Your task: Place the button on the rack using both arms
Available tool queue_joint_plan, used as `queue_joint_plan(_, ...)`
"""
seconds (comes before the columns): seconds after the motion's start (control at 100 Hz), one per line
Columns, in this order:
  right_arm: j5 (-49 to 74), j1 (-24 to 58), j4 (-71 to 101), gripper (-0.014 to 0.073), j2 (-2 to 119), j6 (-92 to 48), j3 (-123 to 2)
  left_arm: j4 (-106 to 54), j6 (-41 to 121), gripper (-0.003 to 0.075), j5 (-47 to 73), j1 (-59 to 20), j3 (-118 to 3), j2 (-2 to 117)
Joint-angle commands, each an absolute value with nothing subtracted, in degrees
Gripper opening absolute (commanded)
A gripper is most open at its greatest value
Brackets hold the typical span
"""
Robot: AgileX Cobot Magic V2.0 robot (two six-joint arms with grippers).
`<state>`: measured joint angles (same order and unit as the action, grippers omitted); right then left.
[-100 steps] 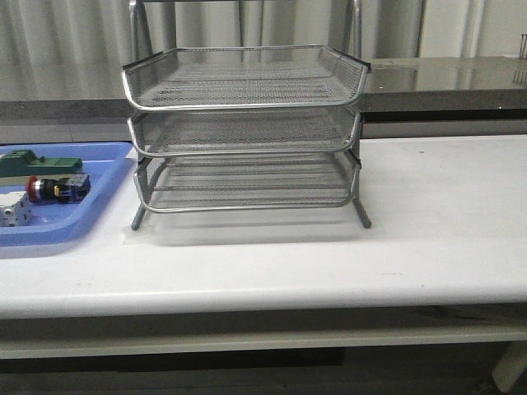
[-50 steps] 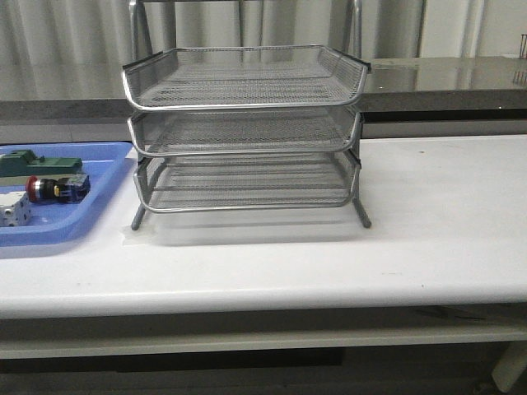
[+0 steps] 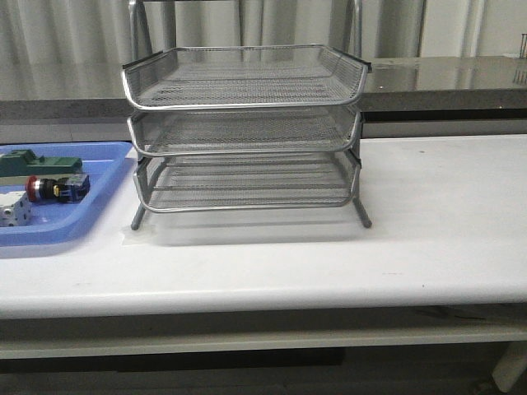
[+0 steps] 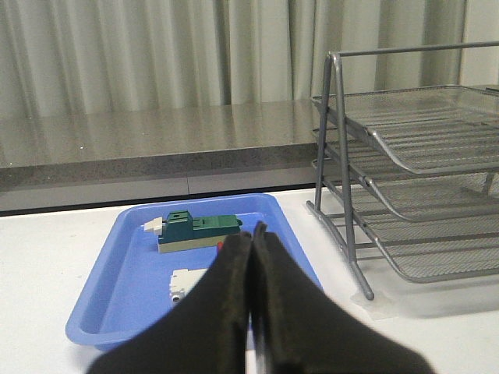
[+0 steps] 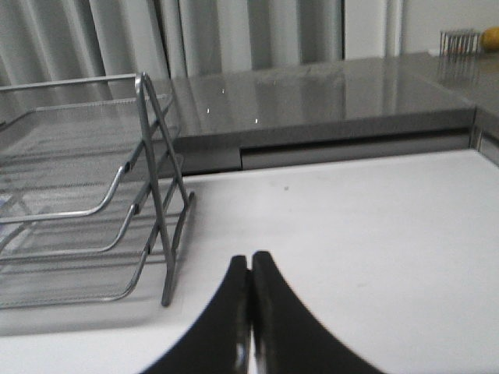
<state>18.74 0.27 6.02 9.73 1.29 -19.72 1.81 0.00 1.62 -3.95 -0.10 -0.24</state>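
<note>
Grey curtains backed the white surface [image 3: 272,263]. Lying lengthwise in the blue tray [image 3: 99,177], beside the rack [image 3: 247,123], the button [image 3: 54,188] sat ahead of the left pincer [image 4: 253,234] (nearer arm); both pincers, including the right pincer [image 5: 250,261], were closed, empty.

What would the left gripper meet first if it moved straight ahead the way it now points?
Probably the blue tray. The left gripper, jaws closed, points at it in the left wrist view, with the button and green block lying in line. Depth is unclear, so which comes first is uncertain.
</note>
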Motion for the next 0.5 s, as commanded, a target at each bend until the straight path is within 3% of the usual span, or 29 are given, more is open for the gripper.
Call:
queue_joint_plan(0.0,22.35,-0.17,7.4,-0.006,17.26,1.22,-27.89,1.85,-0.66,-0.0021,-2.95,-3.99,3.06,-2.16)
queue_joint_plan(0.17,31.23,-0.17,12.74,-0.006,30.91,1.22,-38.18,1.85,-0.66,-0.0021,-2.95,-3.99,3.06,-2.16)
queue_joint_plan(0.49,31.6,-0.17,28.74,-0.006,50.85,1.22,-45.29,1.85,-0.66,-0.0021,-2.95,-3.99,3.06,-2.16)
